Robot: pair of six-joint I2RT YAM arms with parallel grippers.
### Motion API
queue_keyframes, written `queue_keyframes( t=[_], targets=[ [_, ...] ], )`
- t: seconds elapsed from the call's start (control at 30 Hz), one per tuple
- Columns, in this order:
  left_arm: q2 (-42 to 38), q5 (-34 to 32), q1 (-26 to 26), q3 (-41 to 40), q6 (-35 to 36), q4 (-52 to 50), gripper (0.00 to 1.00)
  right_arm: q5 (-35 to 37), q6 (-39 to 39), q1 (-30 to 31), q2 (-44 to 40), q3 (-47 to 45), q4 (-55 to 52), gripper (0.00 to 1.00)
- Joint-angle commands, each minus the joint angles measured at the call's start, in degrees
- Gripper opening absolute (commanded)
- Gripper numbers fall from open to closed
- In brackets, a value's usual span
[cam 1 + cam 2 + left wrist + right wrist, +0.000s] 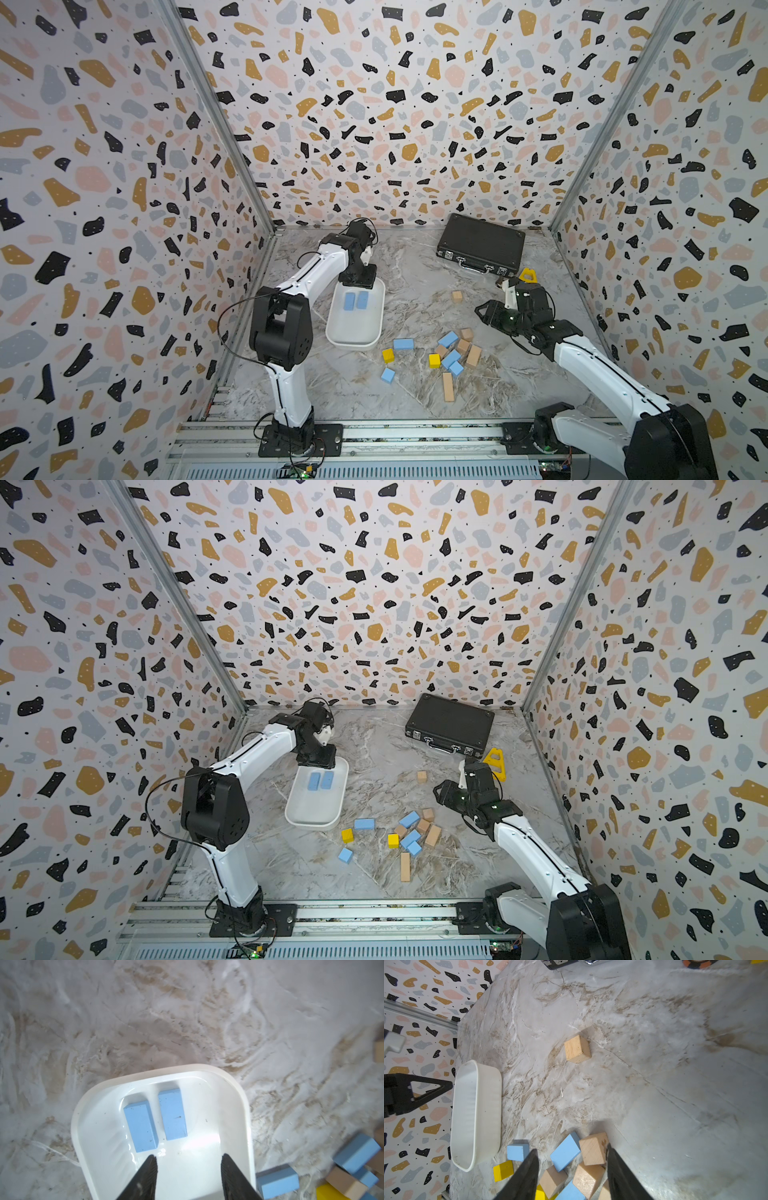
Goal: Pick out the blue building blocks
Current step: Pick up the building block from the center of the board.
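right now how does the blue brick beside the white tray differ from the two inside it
The light-blue brick outside lies on the marble table; the two light-blue bricks inside sit side by side in the white plastic tray, roughly crosswise to it. All are plain matte blue.

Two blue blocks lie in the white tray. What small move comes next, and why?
Probably move the left gripper from the tray towards a blue block in the pile: it hovers empty over the tray, and five blue blocks lie outside the white tray.
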Motion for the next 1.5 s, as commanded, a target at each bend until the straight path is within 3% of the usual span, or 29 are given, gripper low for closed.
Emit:
queue_keyframes(
  t=[0.0, 0.27, 0.57, 0.97, 1.47],
  targets=[
    [-2.7, 5.2, -2.5, 1.0, 14.0, -3.6, 0.49, -0.5, -1.4, 0.3, -0.5, 1.9, 0.5, 0.55],
    [-5.1, 3.7, -10.9, -2.8, 31.8, -3.4, 0.48, 0.7, -1.2, 0.3, -5.0, -1.1, -0.6, 0.55],
    [-1.9, -6.1, -21.5, -8.0, 42.3, -2.5, 0.46, 1.6, -0.2, 0.3, -9.1, -4.1, -1.6, 0.55],
    [2.1, -9.4, -26.6, -12.5, 43.9, 1.2, 0.45, 1.3, -0.1, 0.3, -11.5, -5.9, -2.1, 0.55],
    [5.3, -6.5, -28.5, -12.8, 41.8, 1.6, 0.45, 1.4, -0.4, 0.3, -11.9, -6.7, -2.0, 0.55]
  ],
)
